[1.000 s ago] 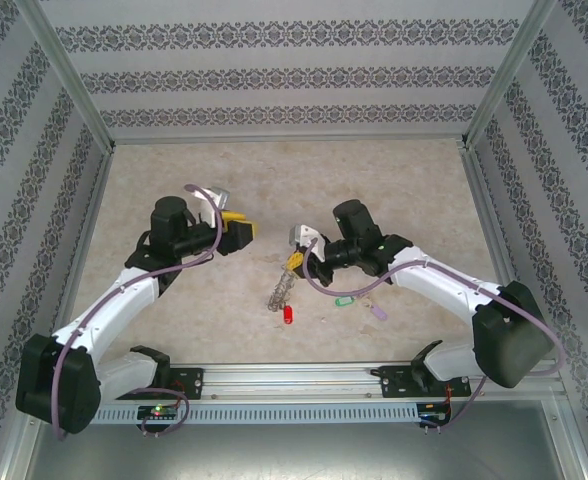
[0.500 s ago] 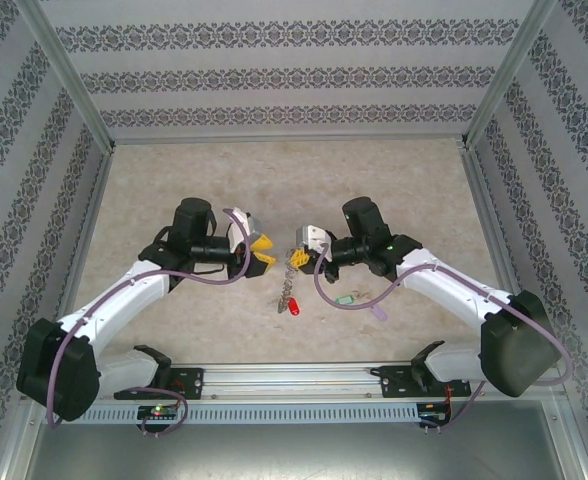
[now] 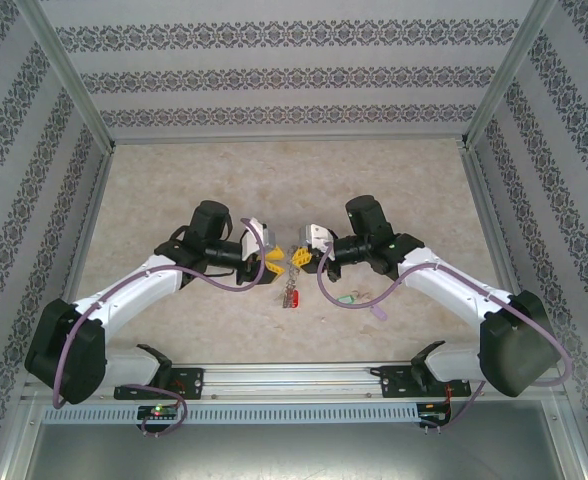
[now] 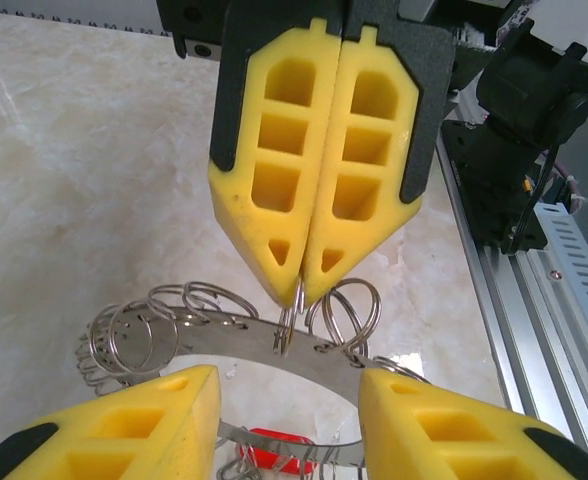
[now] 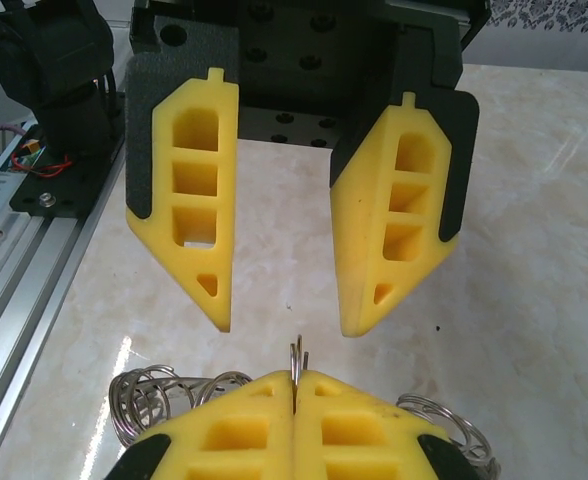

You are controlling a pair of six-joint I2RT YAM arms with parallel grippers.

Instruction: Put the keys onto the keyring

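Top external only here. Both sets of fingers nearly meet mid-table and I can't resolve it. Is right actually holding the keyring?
Observer: Yes. The right gripper has its fingers shut on one wire loop of the keyring, which hangs below.
Operator: Left?
Observer: The left gripper has its fingers apart, tips facing the pinched loop, gap empty.
Operator: Red key?
Observer: The red tag shows through the ring's hole, lower down. I can't tell whether it's attached.
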